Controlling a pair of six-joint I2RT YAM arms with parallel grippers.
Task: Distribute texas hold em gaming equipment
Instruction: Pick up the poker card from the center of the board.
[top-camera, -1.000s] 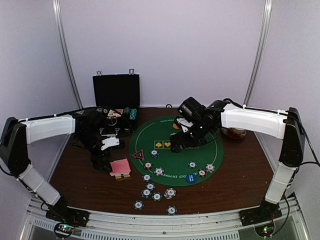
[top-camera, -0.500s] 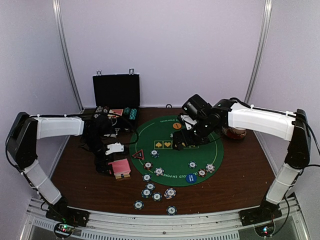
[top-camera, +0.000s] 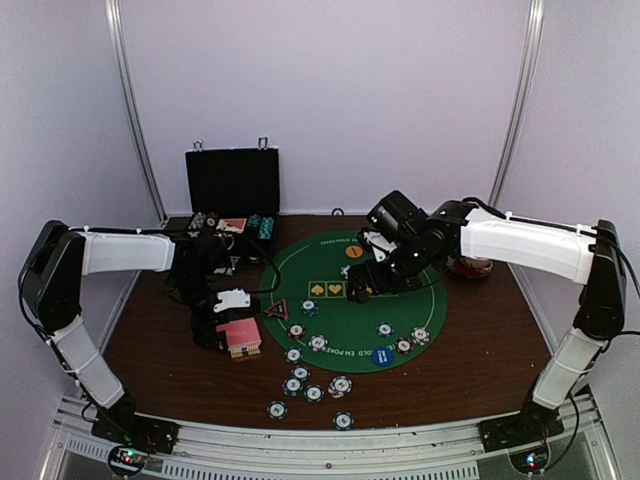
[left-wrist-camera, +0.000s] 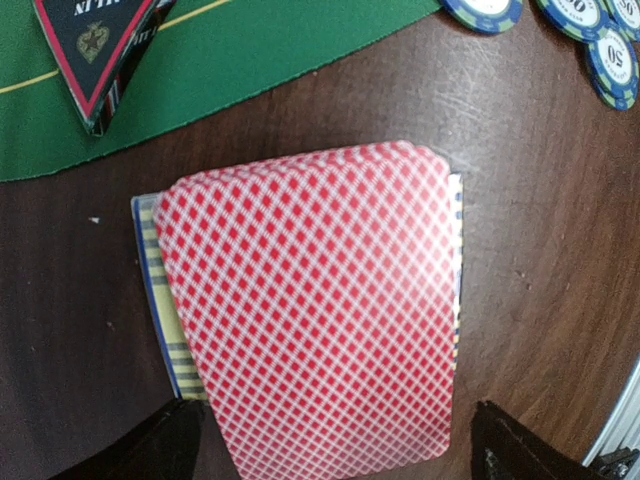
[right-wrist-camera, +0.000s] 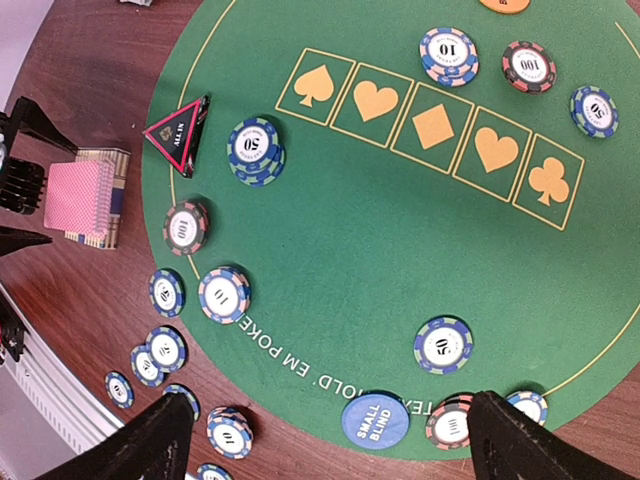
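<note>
The pink-red-backed card deck lies on a yellow striped box on the brown table, left of the green mat. My left gripper is open, low over the deck, with one finger on each side of its near end; it touches nothing that I can see. The deck also shows in the top view. The red-edged triangle lies on the mat's left edge. My right gripper is open and empty, high above the mat. Below it lie the blue SMALL BLIND disc and striped chips.
Several loose chips lie on the table in front of the mat. An orange disc sits at the mat's far side. The open black case stands at the back left. The red-and-white bowl is behind my right arm.
My left gripper has come down over the card deck. My right gripper has hardly moved over the mat.
</note>
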